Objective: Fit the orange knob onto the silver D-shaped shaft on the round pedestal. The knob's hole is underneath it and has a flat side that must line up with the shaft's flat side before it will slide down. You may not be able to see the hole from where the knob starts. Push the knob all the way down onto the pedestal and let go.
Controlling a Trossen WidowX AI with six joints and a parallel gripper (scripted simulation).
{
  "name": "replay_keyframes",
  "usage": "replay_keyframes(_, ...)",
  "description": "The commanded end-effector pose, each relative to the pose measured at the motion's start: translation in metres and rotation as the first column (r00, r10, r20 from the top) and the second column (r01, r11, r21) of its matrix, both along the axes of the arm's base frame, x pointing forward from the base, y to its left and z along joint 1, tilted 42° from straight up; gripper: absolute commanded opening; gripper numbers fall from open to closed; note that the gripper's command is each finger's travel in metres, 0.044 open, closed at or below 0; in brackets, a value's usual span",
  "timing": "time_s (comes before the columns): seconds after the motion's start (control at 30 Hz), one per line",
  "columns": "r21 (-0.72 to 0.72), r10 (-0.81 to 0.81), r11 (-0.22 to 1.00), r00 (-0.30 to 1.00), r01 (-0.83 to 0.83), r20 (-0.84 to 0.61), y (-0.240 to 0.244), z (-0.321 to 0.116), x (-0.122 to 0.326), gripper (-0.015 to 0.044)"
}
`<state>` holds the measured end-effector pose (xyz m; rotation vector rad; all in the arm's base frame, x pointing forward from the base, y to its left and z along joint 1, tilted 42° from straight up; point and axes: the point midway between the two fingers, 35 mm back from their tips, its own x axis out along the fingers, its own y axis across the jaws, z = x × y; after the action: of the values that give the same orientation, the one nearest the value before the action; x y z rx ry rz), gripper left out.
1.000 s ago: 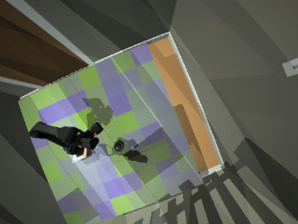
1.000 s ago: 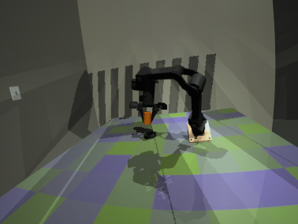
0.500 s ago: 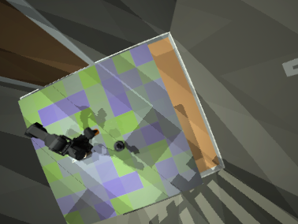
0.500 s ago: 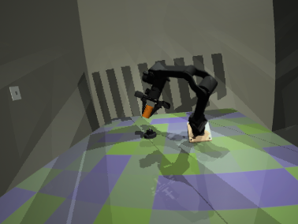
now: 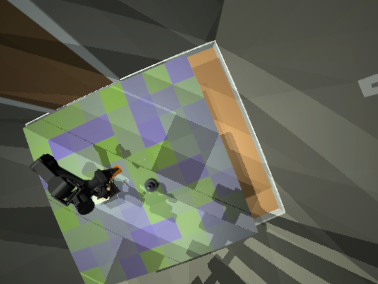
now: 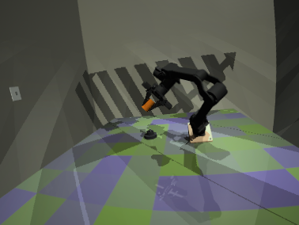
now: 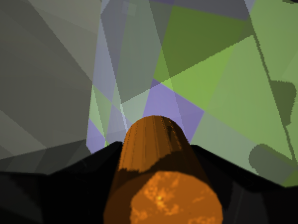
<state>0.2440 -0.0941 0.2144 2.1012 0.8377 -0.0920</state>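
The orange knob (image 5: 118, 170) (image 6: 148, 105) (image 7: 156, 135) is held in the air, tilted, its free end pointing down and to the left in the exterior view. My gripper (image 6: 151, 101) (image 7: 155, 150) is shut on the knob, with one dark finger on each side of it in the wrist view. The round dark pedestal (image 5: 151, 185) (image 6: 150, 136) stands on the checkered surface, apart from the knob and lower than it. A short shaft stub shows on top of it; its flat side is too small to tell. The pedestal is not recognisable in the wrist view. The knob's hole is hidden.
The arm's pale base plate (image 5: 101, 200) (image 6: 206, 138) is to the right of the pedestal in the exterior view. The green and purple checkered surface (image 5: 180, 230) (image 6: 178, 198) carries several shadows. An orange strip (image 5: 240, 145) and a pale raised edge (image 5: 250, 125) run along one side.
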Motion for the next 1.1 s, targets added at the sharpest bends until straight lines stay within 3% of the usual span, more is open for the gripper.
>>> replay_keyframes(0.0, 0.025, -0.06, 0.998, 0.995, 0.058, 0.075, -0.0066, 0.0071, -0.0036, 0.0)
replay_keyframes(0.7, 0.06, -0.14, 0.989, 0.977, 0.132, 0.158, -0.0065, 0.0054, -0.0055, 0.0)
replay_keyframes(1.07, 0.049, -0.125, 0.992, 0.983, 0.12, 0.134, -0.0075, 0.0043, -0.0046, 0.0)
